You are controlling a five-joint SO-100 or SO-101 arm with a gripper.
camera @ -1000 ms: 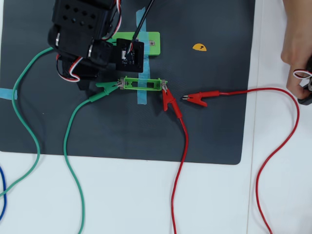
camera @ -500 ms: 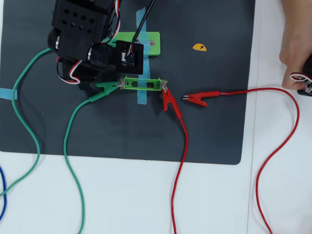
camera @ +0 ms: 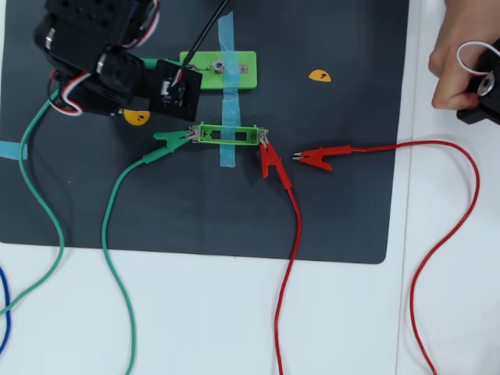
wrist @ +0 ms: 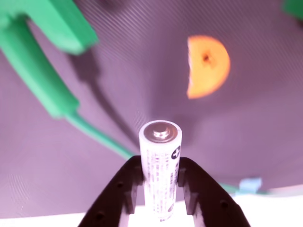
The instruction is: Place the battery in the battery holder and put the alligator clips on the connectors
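In the wrist view my gripper (wrist: 161,165) is shut on the battery (wrist: 161,142), a white-silver cylinder held upright with its metal cap towards the camera. In the overhead view my arm (camera: 109,55) stands at the top left and hides the gripper tips and the battery. The battery holder (camera: 228,135) lies mid-mat under blue tape and is empty. A green alligator clip (camera: 173,141) sits at its left end and a red clip (camera: 271,162) at its right end. A second red clip (camera: 316,158) lies loose. The wider green block (camera: 219,70) with connectors lies behind.
Green clip sleeves (wrist: 40,71) and an orange half-disc sticker (wrist: 207,66) lie on the dark mat (camera: 344,211). Another orange sticker (camera: 137,117) is by the arm. A person's hand (camera: 457,74) rests at the top right. Red and green wires trail over the white table.
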